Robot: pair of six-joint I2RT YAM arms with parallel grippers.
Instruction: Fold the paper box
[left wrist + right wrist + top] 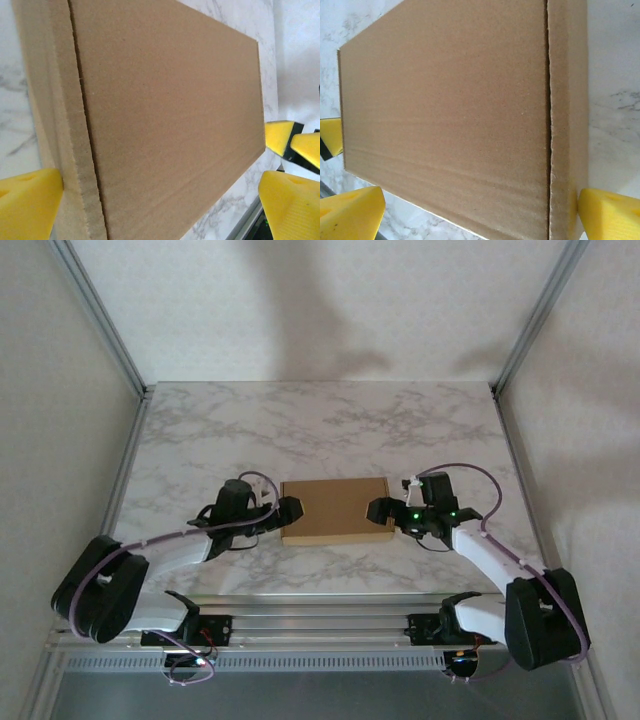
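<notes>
Since it looks light, thin and easily dented, the paper box [335, 510], lying closed between the left hand [288, 511] and right hand [378, 510], both spread, wants holding by its short ends.

My left arm [170, 552] and right arm [488, 552] look identical on screen: white tube links, chunky black joint housings, purple cable [470, 468] looped along each (little green LEDs [414, 512] glow on the right wrist). Finger pads [27, 206] are bright yellow wedges.
</notes>
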